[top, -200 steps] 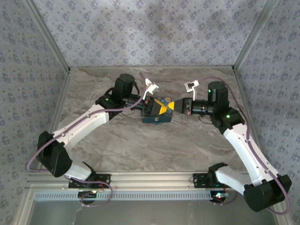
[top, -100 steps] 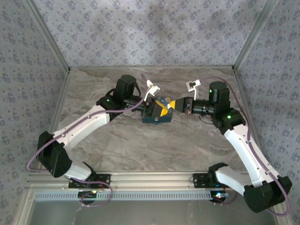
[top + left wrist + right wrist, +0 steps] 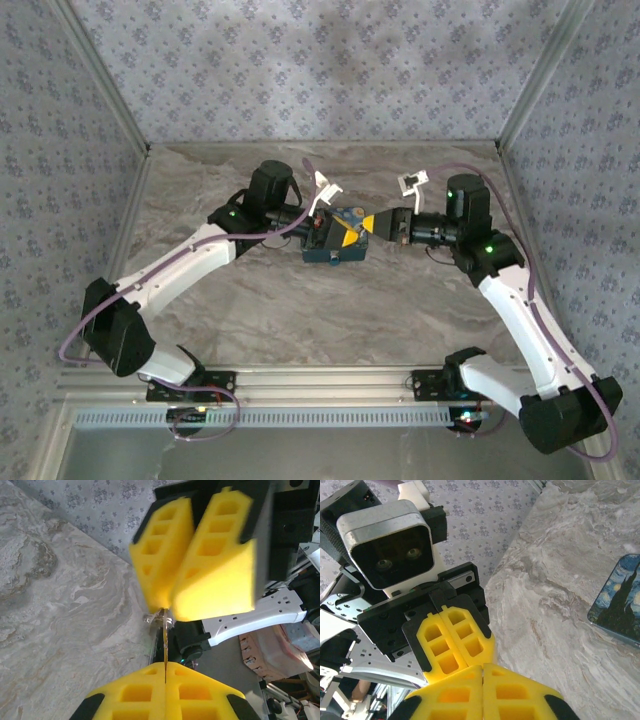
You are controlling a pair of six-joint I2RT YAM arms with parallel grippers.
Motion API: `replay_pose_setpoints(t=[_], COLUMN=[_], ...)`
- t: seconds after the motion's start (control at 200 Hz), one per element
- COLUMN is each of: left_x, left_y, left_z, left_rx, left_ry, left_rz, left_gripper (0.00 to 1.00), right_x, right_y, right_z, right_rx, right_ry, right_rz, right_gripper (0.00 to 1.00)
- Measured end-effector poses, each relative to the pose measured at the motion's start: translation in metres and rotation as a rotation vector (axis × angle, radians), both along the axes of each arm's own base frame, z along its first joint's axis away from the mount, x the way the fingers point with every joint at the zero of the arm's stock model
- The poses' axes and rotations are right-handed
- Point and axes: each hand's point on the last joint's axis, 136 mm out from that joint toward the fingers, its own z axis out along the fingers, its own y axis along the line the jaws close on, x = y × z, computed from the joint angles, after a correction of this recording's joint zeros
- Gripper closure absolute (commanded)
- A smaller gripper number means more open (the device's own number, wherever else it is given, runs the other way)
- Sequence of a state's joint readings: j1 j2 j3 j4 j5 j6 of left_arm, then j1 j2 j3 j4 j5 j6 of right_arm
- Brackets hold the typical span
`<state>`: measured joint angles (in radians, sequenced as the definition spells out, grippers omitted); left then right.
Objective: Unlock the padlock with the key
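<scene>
Soft, even light fills the overhead view, leaving the pale marbled desk bright with only faint shadows and slightly grainy detail. In the left wrist view the right gripper is smeared by motion blur. The right wrist view is crisp, without glare.

Two yellow foam grippers tip to tip above the grey marbled bench.
Left gripper, bottom edge: pads pressed together, a thin golden key edge-on in the seam. Key runs up to the blurred right gripper, whose pads are slightly apart at the tips. Small silvery metal bit just beside those tips; too small to identify. Blue-patterned wall behind.
</scene>
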<state>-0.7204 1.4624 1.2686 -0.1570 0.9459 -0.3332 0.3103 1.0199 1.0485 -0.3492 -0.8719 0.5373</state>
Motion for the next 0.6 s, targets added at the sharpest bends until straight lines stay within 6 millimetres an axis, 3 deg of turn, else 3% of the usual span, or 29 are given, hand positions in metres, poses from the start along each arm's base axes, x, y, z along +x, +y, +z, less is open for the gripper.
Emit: replay_pose_setpoints(t=[0.085,0.37,0.6], left_x=[-0.001,-0.004,-0.009], left_y=[0.001,0.003,0.003], left_z=[-0.002,-0.008,0.008], left_rx=[0.007,0.035,0.022], left_ry=[-0.001,0.005,-0.022], left_rz=[-0.002,-0.013,-0.039], left_gripper=[1.00,1.00,1.00], right_x=[0.001,-0.004,-0.013], right_y=[-0.005,-0.007,0.006], right_z=[-0.002,-0.001,-0.009], right_rx=[-0.009,-0.015,-0.033], right_ry=[-0.002,-0.018,-0.008], right_rz=[-0.014,-0.006,0.063], right_gripper=[0.54,0.54,0.54])
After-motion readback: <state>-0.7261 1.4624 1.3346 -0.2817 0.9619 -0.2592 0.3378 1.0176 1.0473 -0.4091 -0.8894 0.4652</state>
